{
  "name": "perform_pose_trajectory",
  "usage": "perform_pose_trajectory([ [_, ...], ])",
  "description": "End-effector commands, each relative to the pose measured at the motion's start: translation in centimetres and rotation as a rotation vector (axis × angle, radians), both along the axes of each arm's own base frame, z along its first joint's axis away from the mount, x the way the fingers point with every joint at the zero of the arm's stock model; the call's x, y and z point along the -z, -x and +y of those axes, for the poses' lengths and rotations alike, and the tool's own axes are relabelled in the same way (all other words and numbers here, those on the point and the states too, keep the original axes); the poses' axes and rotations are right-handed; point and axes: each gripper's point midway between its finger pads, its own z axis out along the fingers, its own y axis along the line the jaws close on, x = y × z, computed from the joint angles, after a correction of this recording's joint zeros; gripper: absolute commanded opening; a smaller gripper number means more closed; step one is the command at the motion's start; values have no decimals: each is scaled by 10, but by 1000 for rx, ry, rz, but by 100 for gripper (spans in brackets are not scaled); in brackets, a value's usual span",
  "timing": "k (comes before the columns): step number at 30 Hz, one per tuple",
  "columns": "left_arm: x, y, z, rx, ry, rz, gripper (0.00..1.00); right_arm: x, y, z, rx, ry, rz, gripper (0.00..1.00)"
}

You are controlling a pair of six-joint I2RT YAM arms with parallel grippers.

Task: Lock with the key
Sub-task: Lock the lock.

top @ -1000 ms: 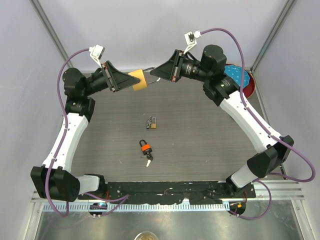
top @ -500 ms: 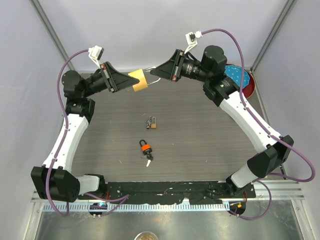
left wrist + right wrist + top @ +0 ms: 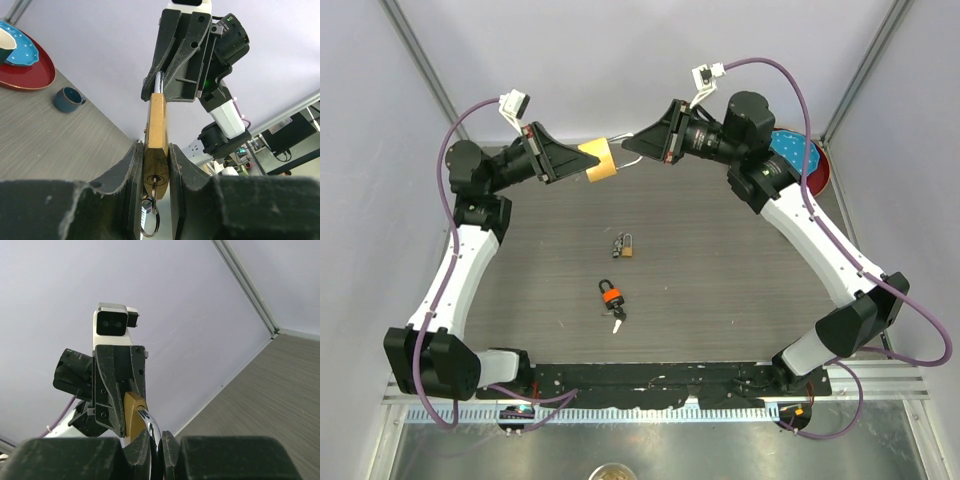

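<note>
A brass padlock [image 3: 597, 160] hangs in the air between both arms at the back of the table. My left gripper [image 3: 582, 161] is shut on its brass body [image 3: 156, 145]. A key with a ring [image 3: 151, 200] sits in the keyhole at the lock's bottom. My right gripper [image 3: 625, 147] is shut on the lock's silver shackle [image 3: 152, 429], which also shows in the left wrist view [image 3: 158, 82]. In the right wrist view the brass body [image 3: 134, 415] sits just beyond my fingers [image 3: 141, 450].
A small brass padlock with keys [image 3: 624, 245] and an orange-and-black padlock with a key [image 3: 612, 297] lie on the table's middle. A red plate with a blue dish [image 3: 804, 160] stands at the back right, with a small blue cup [image 3: 67, 99] near it.
Both arms and the held padlock have stayed nearly still, with only a slight shift.
</note>
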Motion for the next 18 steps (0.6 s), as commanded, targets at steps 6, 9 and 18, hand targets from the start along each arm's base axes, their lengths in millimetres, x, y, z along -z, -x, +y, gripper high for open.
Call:
perform_pose_trajectory([
  [6, -17, -4, 4, -94, -15, -84, 0, -10, -28, -30, 231, 88, -93, 38],
  [9, -16, -10, 7, -153, -36, -70, 0, -5, -33, -33, 255, 121, -99, 47],
  [18, -6, -22, 14, -245, -67, 0, 0, 9, -46, -40, 305, 254, -122, 59],
])
